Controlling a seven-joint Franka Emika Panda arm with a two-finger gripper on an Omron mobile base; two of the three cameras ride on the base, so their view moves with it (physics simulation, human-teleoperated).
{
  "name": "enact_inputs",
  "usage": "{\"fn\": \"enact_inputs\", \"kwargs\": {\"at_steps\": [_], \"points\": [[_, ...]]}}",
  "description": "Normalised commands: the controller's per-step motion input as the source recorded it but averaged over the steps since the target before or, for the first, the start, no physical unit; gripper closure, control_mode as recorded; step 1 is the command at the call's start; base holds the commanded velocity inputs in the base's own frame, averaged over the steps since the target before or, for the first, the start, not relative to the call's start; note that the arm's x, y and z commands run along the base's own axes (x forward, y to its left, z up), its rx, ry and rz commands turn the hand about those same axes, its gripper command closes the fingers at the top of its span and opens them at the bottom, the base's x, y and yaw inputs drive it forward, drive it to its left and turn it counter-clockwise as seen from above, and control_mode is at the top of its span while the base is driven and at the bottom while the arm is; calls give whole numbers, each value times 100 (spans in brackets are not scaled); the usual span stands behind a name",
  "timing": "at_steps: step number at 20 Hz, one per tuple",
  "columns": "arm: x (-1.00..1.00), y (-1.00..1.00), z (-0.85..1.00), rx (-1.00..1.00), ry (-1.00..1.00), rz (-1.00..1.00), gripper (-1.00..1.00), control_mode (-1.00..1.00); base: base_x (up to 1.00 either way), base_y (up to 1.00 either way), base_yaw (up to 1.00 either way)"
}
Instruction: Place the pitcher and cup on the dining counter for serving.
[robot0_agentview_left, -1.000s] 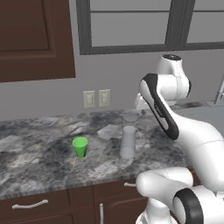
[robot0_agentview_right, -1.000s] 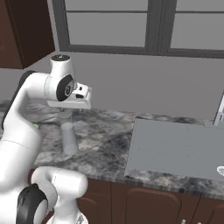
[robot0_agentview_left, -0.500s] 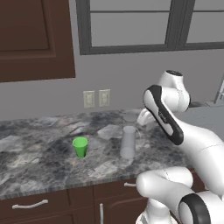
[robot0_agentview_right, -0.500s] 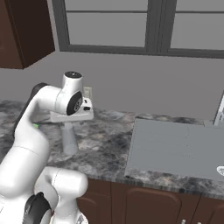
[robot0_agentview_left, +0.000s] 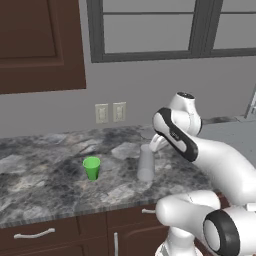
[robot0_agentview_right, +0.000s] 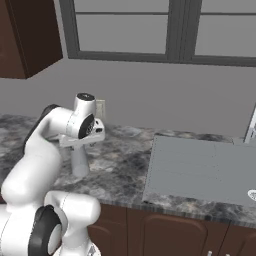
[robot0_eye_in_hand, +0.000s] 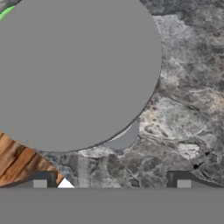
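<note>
The pitcher (robot0_agentview_left: 146, 163) stands upright on the marble worktop, pale grey and tall. In the hand view its round rim (robot0_eye_in_hand: 78, 70) fills the upper left, seen from above. My gripper (robot0_eye_in_hand: 111, 181) hangs at the pitcher's handle, pointing down, offset to one side of the rim. Its fingertips (robot0_eye_in_hand: 41, 179) stand wide apart with the pitcher's handle between them, so it is open. The green cup (robot0_agentview_left: 92, 167) sits left of the pitcher, well apart from it, and shows as a green sliver (robot0_eye_in_hand: 6, 13) behind the rim. The dining counter is out of view.
The grey-veined worktop (robot0_agentview_left: 45, 185) sits on brown drawers. A flat grey sink panel (robot0_agentview_right: 200, 170) lies to the right. Wall outlets (robot0_agentview_left: 111, 112) and a window are behind, a dark upper cabinet (robot0_agentview_left: 40, 45) at the left. Wooden floor (robot0_eye_in_hand: 17, 162) shows past the counter edge.
The hand has come down from higher up to beside the pitcher's rim. Pitcher and cup have stayed where they were.
</note>
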Motion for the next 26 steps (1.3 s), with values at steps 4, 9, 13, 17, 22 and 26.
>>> {"fn": "enact_inputs", "kwargs": {"at_steps": [4,9,13,17,22,26], "points": [[49,24,-46,6,0,8,-100,-100,0,0,0],[36,7,-44,5,0,8,-100,-100,0,0,0],[29,2,-28,3,0,5,100,-100,0,0,0],[0,0,0,0,0,0,100,-100,0,0,0],[-25,0,2,0,-16,-1,100,-100,0,0,0],[-50,0,23,0,-35,-7,100,-100,0,0,0]]}}
